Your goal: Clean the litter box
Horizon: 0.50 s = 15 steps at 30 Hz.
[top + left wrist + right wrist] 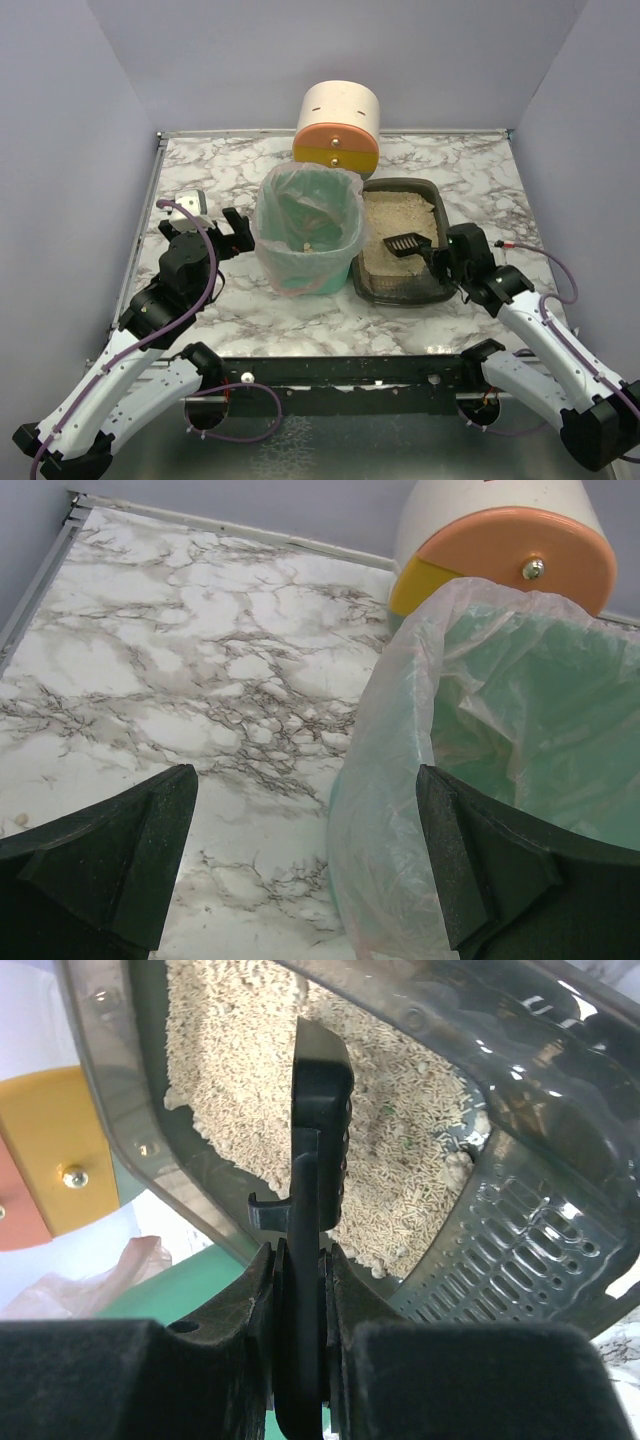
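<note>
Grips black scoop [320, 1110] edge-on between pinched fingers of right gripper [437, 255], over litter box [400, 295] lying just right of green bin [310, 262]. Holds left gripper [235, 233] spread wide, empty, beside bin's left wall.

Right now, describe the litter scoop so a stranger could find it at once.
On the marble table, right of the bag-lined green bin, sits the dark grey litter box. Over its sandy litter is the scoop: small, black, slotted, and the only thing clamped in the right gripper.

Litter box [400, 292] right of bin [308, 265], apparently touching; cylinder [338, 125] behind.
</note>
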{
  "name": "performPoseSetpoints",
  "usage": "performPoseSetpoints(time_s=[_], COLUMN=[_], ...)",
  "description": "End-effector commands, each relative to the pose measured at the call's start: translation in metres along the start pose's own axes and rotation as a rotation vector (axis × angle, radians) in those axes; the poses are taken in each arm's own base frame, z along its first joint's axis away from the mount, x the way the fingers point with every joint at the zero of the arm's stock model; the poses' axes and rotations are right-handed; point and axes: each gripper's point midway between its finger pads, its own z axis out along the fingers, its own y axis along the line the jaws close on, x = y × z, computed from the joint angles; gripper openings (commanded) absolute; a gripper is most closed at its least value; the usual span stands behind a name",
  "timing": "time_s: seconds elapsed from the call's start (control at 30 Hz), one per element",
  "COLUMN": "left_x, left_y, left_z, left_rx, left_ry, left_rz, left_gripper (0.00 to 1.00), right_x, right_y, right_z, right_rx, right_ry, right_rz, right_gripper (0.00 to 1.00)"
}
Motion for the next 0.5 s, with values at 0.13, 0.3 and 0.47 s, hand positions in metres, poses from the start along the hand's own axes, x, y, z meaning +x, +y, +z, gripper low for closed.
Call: performPoseSetpoints(time_s=[0.13, 0.3, 0.47], left_x=[0.001, 0.003, 0.004], left_y=[-0.004, -0.005, -0.006], left_z=[-0.002, -0.001, -0.001], left_rx=[0.030, 0.036, 0.039], left_ry=[0.002, 0.008, 0.011], left_rz=[-0.012, -0.010, -0.009], left_gripper=[0.99, 0.99, 0.99], right_x=[-0.019, -0.025, -0.033], right_y=[-0.016, -0.021, -0.020], right_z=[0.007, 0.015, 0.020], right_rx=[0.042, 0.032, 0.041], right_ry=[-0.106, -0.150, -0.205], right_rz=[0.142, 0.170, 0.183], right_gripper=[0.00, 0.01, 0.01])
